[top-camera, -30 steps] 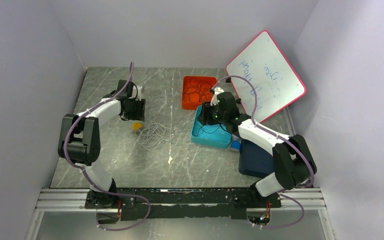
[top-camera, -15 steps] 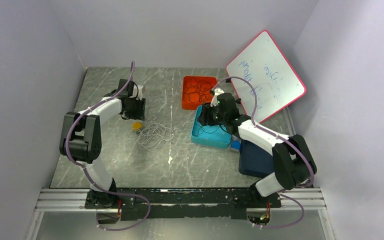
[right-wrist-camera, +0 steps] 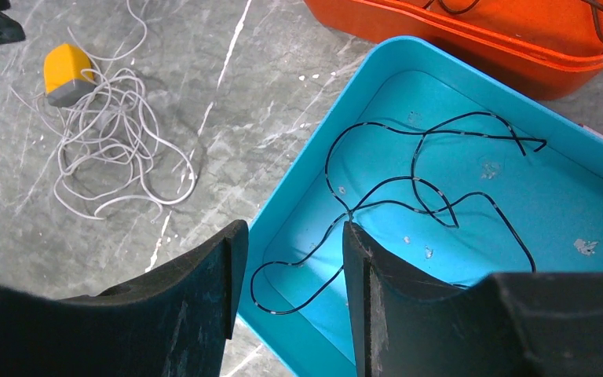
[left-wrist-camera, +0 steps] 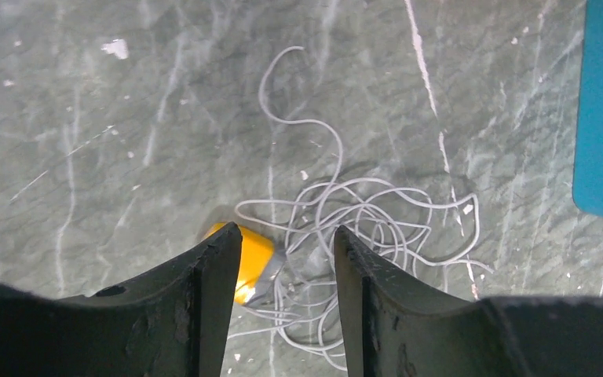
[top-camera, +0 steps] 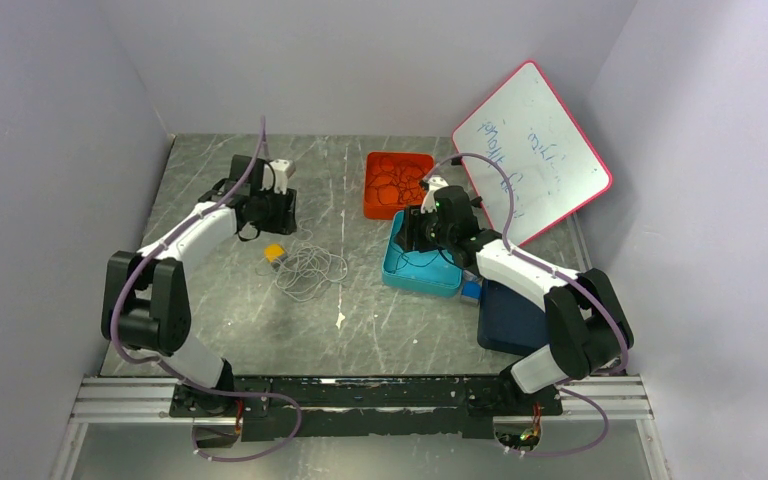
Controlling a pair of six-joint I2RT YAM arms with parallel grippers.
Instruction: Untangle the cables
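The left fingers (left-wrist-camera: 218, 263) are spread with nothing between them, hanging above the marbled grey surface (left-wrist-camera: 86, 157). Below them, showing through the gap and past the tip of the right-hand finger, a grey-white cable (left-wrist-camera: 361, 212) lies in a loose tangle of loops. One free end snakes away from the fingers. A yellow plug (left-wrist-camera: 247, 251) with a grey end lies just beyond the tip of the left-hand finger, at the edge of the tangle. The right fingers (right-wrist-camera: 224, 259) are also spread and hold nothing. They hover over the near corner of a blue tray (right-wrist-camera: 408, 63). A thin black cable (right-wrist-camera: 351, 210) lies inside that tray in a few open curves, running under the gap between the fingers and off past the right-hand finger. Beyond the blue tray, and touching it, sits an orange tray (right-wrist-camera: 518, 47) with dark cables (top-camera: 397, 182) coiled inside. A whiteboard (top-camera: 530, 150) with a pink frame leans against the wall beyond the right fingers.
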